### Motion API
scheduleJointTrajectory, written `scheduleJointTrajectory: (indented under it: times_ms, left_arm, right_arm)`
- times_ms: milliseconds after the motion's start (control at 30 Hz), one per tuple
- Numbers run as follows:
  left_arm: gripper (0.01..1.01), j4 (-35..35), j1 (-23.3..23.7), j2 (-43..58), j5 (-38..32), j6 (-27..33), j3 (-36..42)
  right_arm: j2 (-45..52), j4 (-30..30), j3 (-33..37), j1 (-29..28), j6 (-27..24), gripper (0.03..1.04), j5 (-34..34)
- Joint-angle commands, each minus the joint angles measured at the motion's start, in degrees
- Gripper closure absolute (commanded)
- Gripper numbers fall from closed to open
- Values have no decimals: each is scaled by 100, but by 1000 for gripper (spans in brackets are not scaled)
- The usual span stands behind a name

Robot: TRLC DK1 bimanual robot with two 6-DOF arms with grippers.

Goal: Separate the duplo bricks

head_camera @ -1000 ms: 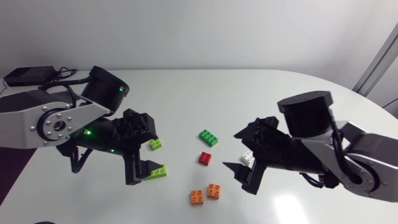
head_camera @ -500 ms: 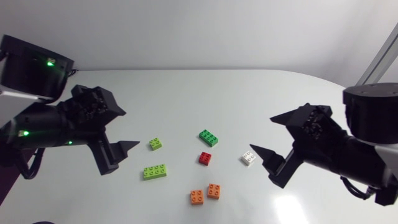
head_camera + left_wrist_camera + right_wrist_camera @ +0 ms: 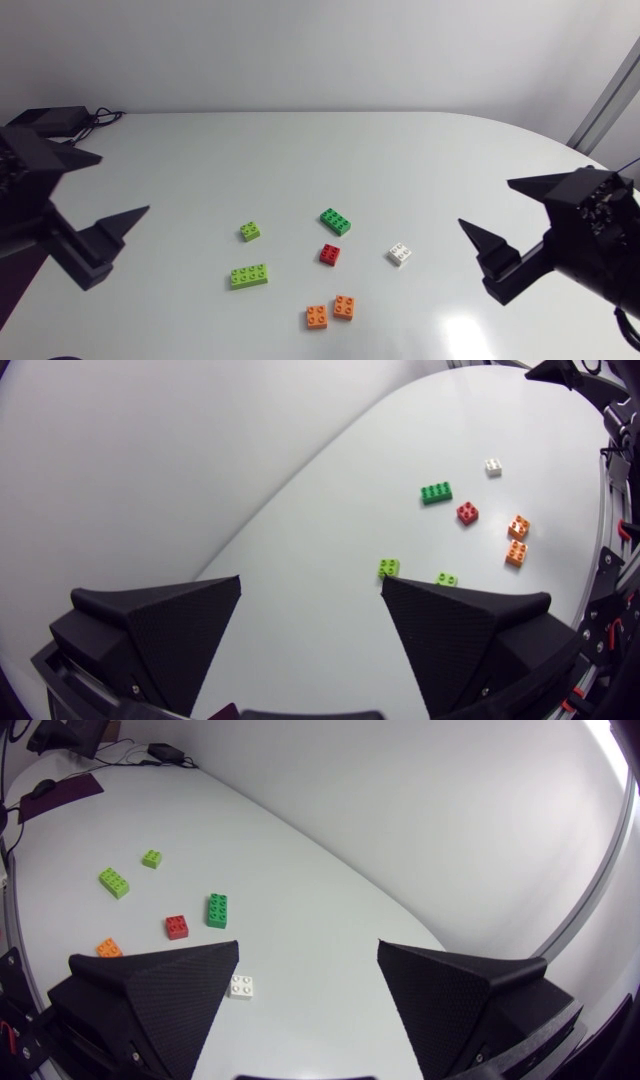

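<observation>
**Head view.** Seven bricks lie in a loose group on the white table [image 3: 300, 150], between the two arms and apart from both.
- The long lime brick [image 3: 249, 276] has its long axis nearly across the table, arm to arm, with the right end slightly farther back.
- The dark green brick [image 3: 335, 221] lies on a diagonal, left end farther back.
- The small lime brick [image 3: 250, 231], red brick [image 3: 330, 254] and white brick [image 3: 400, 254] are squarish and lie singly.
- The first orange brick [image 3: 316, 317] and second orange brick [image 3: 344, 307] lie just beside each other; we cannot tell whether they touch.

The left gripper [image 3: 124, 183] and right gripper [image 3: 485, 203] have their fingers spread wide, with nothing between them. Both arms are cut off at the side edges.

**Left wrist view.** The left gripper [image 3: 311, 582] is spread over bare table. Ahead of it lie the small lime brick [image 3: 389, 568], dark green brick [image 3: 436, 492], red brick [image 3: 467, 512], white brick [image 3: 493, 467], first orange brick [image 3: 516, 552] and second orange brick [image 3: 518, 527]. One finger partly hides the long lime brick [image 3: 446, 579], so we cannot read its axis here.

**Right wrist view.** The right gripper [image 3: 308, 946] is spread and empty. Ahead of it lie the small lime brick [image 3: 151, 858], long lime brick [image 3: 113, 882], dark green brick [image 3: 217, 909] and red brick [image 3: 177, 926]. The white brick [image 3: 241, 986] shows just beside one finger. That finger partly cuts off the first orange brick [image 3: 109, 948] and hides the second.
</observation>
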Motion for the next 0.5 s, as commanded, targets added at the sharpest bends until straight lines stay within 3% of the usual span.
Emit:
scheduleJointTrajectory:
  times_ms: [0, 467]
  left_arm:
    - [41, -59, 92, -376, -193, -179, -298]
    - [41, -753, 655, -1914, -598, -442, -764]
  right_arm:
    - [-221, -146, -91, -34, 167, 67, 217]
    - [-1267, -673, -214, -289, 71, 67, 753]
